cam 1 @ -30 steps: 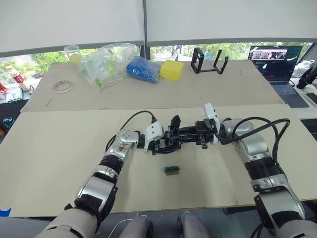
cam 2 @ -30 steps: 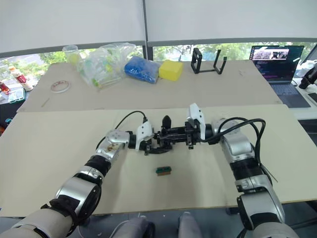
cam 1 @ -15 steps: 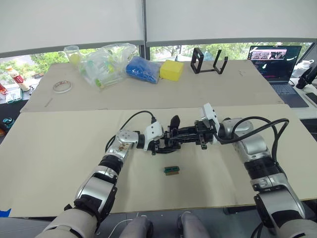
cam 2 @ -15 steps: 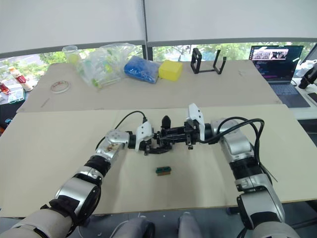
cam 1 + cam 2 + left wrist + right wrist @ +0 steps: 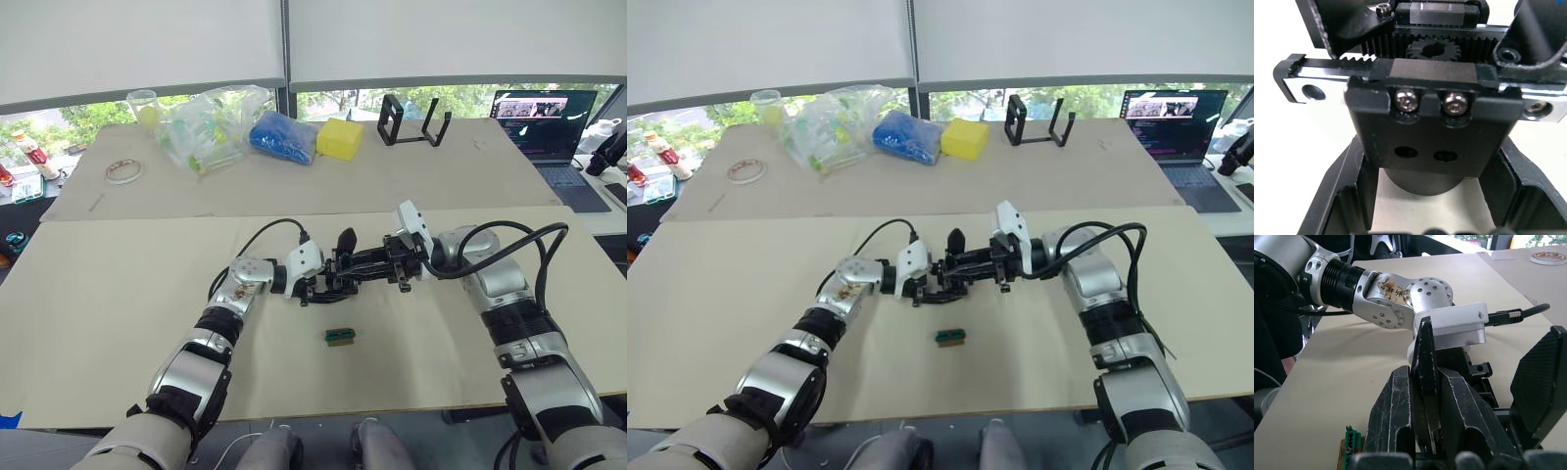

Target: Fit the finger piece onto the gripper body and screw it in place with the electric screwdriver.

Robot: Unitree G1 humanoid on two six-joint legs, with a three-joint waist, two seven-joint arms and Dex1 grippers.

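Right fingers (image 5: 1427,396): closed on the finger piece (image 5: 1423,357), a thin black blade clamped upright between the two pads, its tip standing above them.
Left fingers (image 5: 1352,196): spread to either side of the gripper body (image 5: 1435,122); the body is held between them.
Gripper body: seen just ahead of the left fingers, with a toothed rack, a small gear, two fitted screws and two empty holes below them; in the head views it is held up off the tabletop (image 5: 118,294) between both wrists.
Finger piece against body: held just above and beside the body; contact cannot be confirmed.
Step in hand: judged to be the seating of the finger piece on the body, screwing not yet begun.
How it is done well: the blade should be kept square to the carriage, its holes lined with the two empty holes, and lowered slowly while the body is steadied.
Risk: a tilted blade may jam against the rack.
Further out: a small green-and-brown block (image 5: 339,336) lies near, on the robot's side of the fingers.
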